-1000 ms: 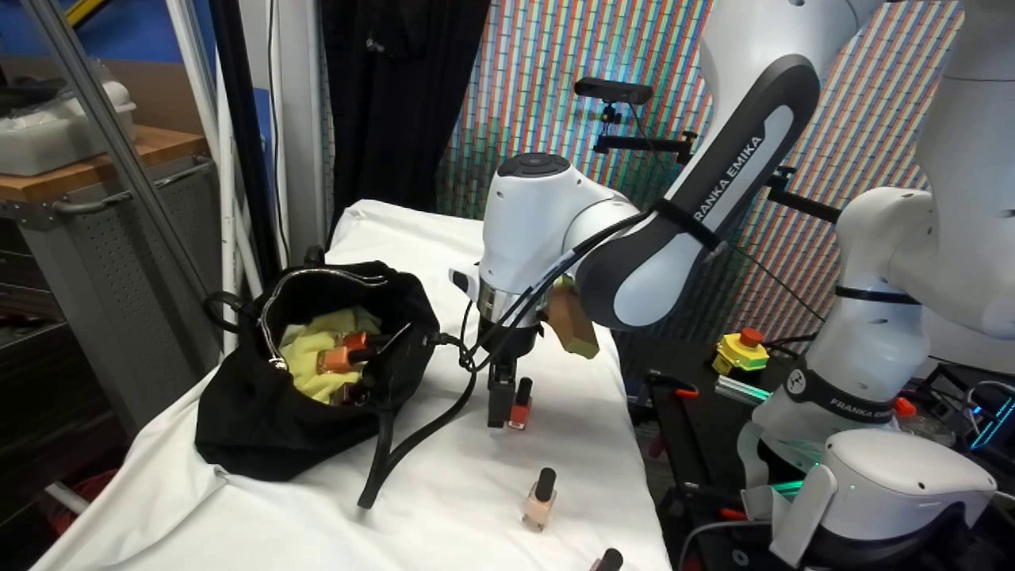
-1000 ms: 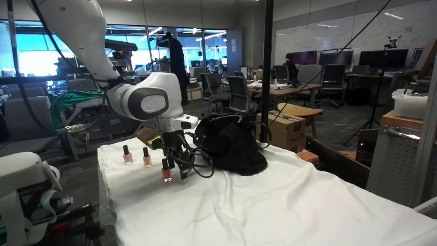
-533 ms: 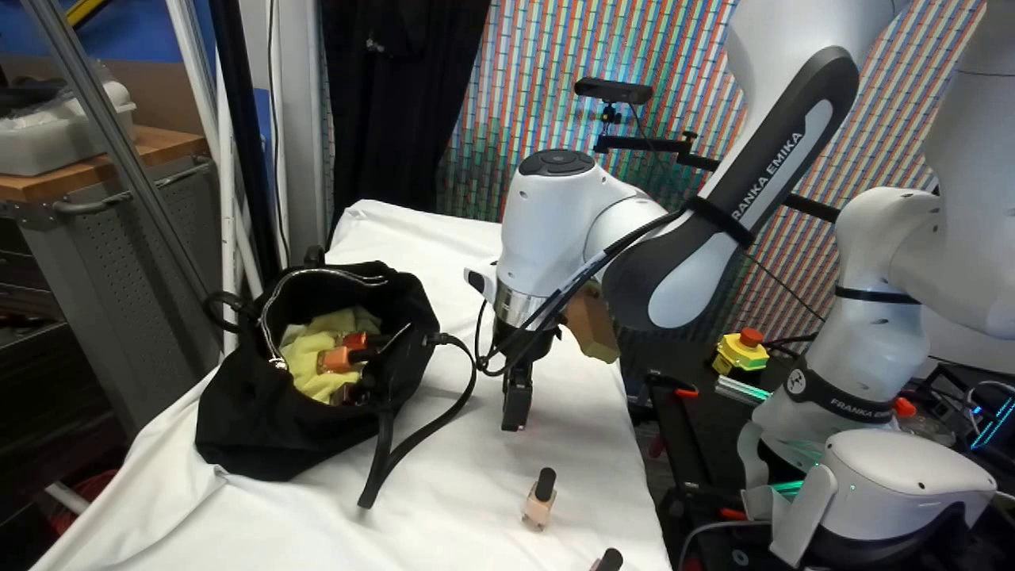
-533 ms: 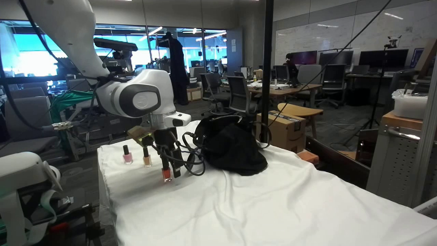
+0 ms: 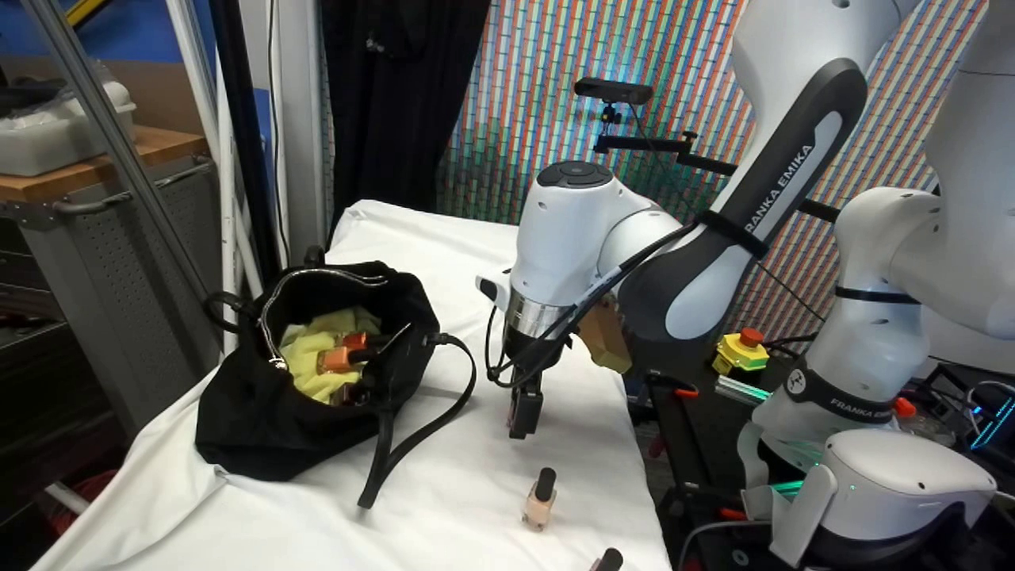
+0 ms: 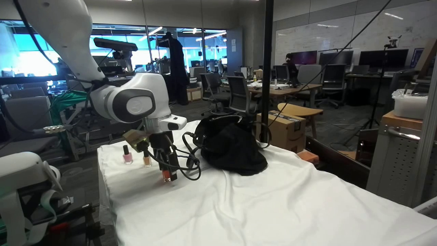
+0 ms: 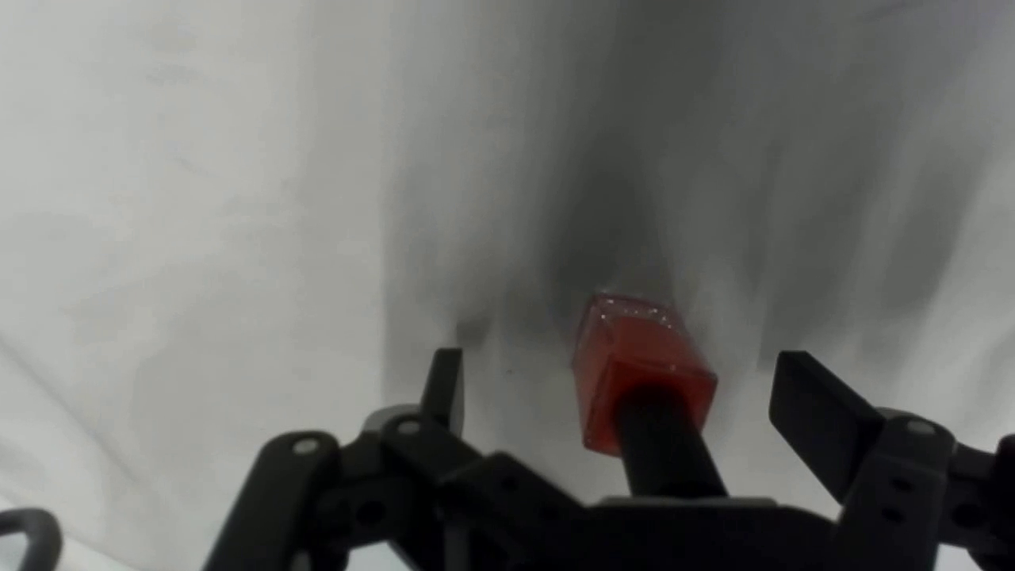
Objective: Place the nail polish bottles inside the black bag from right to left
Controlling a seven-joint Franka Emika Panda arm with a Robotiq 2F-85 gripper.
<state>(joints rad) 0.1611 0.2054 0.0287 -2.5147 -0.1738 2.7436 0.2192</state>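
The gripper (image 7: 618,382) is low over the white-draped desk (image 6: 259,205), jaws standing wide apart, and a red nail polish bottle (image 7: 652,381) is upright between them with a gap showing on either side. Near it stands a peach bottle (image 5: 538,507), then a pink bottle (image 6: 127,157) farther along, upright too. The black bag (image 5: 266,432) rests apart from them, mouth gaping; inside I can see an orange bottle (image 5: 337,361) lying on yellow-green fabric (image 5: 303,353), a redder bottle (image 5: 354,341) beside it.

Red polish bottle (image 7: 642,373), peach bottle (image 5: 540,505), pink bottle (image 6: 127,156), black bag (image 5: 262,420), yellow-green interior (image 5: 305,358), white cloth (image 6: 239,205), multicoloured striped backdrop (image 5: 523,119)
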